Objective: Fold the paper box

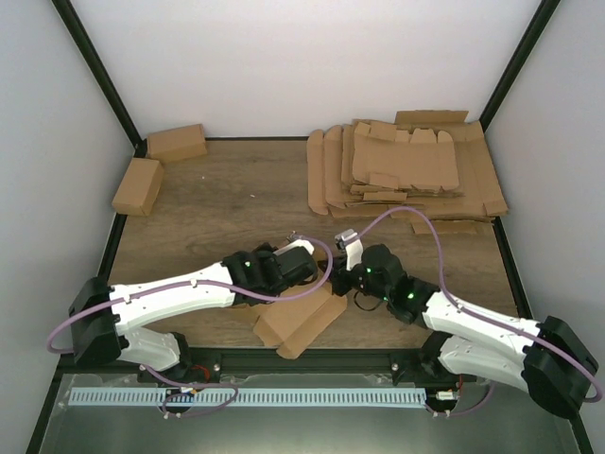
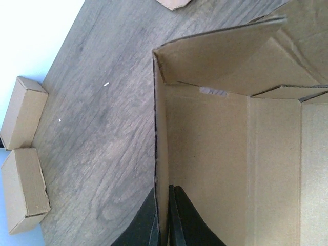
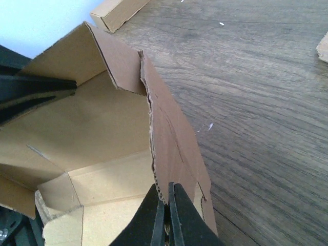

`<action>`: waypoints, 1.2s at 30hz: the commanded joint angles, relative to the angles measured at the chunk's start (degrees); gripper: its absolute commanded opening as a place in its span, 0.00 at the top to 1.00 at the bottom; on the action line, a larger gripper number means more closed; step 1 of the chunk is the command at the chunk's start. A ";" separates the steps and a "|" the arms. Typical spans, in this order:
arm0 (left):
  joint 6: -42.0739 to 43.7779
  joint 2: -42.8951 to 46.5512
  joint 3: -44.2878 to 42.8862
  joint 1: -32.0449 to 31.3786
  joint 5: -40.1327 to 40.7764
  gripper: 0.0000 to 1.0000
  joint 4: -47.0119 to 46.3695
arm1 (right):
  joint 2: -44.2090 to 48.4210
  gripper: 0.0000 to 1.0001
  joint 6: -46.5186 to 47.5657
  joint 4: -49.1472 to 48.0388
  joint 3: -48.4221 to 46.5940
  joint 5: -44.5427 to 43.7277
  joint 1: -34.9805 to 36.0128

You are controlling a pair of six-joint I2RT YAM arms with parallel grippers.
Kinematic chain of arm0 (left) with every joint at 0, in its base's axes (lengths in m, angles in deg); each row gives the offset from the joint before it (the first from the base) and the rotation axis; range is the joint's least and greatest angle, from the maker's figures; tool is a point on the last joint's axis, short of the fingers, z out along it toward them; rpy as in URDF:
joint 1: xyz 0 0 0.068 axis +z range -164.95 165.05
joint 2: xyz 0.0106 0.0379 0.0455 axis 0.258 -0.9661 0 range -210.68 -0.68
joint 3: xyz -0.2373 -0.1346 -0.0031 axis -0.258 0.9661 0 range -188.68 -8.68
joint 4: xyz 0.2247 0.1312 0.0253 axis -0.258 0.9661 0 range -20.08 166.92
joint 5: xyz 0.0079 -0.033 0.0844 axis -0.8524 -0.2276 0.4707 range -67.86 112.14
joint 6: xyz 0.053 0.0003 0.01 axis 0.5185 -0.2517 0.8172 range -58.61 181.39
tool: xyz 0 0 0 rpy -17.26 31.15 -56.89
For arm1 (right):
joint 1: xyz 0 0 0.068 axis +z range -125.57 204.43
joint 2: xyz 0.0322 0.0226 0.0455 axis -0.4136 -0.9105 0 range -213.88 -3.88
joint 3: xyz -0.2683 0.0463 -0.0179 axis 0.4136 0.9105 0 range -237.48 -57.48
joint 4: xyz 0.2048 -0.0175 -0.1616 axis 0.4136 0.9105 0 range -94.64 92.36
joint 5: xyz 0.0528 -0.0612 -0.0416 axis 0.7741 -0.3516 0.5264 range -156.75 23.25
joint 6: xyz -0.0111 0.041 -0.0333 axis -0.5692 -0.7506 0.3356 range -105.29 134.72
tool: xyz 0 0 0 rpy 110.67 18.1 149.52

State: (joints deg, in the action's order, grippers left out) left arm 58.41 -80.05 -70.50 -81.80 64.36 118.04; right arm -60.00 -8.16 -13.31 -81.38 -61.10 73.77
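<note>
The paper box (image 1: 298,326) is a brown cardboard blank, partly folded, with walls standing up, lying near the front edge between the two arms. My left gripper (image 1: 312,270) is shut on one upright side wall; in the left wrist view its fingers (image 2: 163,225) pinch that wall's edge, with the box's open inside (image 2: 230,154) to the right. My right gripper (image 1: 352,295) is shut on another upright wall; in the right wrist view it (image 3: 166,218) clamps the torn-looking edge of that wall (image 3: 171,138). Part of the box is hidden under the arms in the top view.
Two finished small brown boxes (image 1: 177,143) (image 1: 137,185) sit at the back left, and both also show in the left wrist view (image 2: 23,110) (image 2: 25,189). A pile of flat brown blanks (image 1: 406,165) lies at the back right. White walls enclose the wooden table (image 1: 236,199).
</note>
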 commanded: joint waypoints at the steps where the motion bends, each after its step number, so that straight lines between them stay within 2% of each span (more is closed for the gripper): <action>1: -1.36 1.94 -1.51 0.48 -1.87 0.95 -3.39 | -1.57 0.99 -4.48 2.19 -6.33 2.30 0.84; 14: -0.69 11.89 6.49 10.01 -18.61 0.95 -11.89 | -3.98 0.99 -6.90 5.79 -8.43 -0.57 0.94; 25: -1.21 12.75 11.09 10.97 -18.47 0.95 -14.84 | -8.11 0.99 -8.25 1.74 -2.97 -4.42 1.90; 32: 2.40 9.02 10.37 10.85 -23.10 0.96 -14.26 | -10.84 0.99 -8.11 -0.48 -0.88 -4.81 2.37; 36: 2.01 6.08 8.86 9.91 -21.12 0.96 -12.68 | -12.34 0.99 -8.17 -0.82 -1.98 -4.86 2.96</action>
State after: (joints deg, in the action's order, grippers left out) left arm 59.94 -72.16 -59.34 -71.22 42.61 106.61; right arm -70.84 -15.02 -13.76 -82.56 -65.28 75.52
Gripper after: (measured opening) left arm 0.040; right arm 0.013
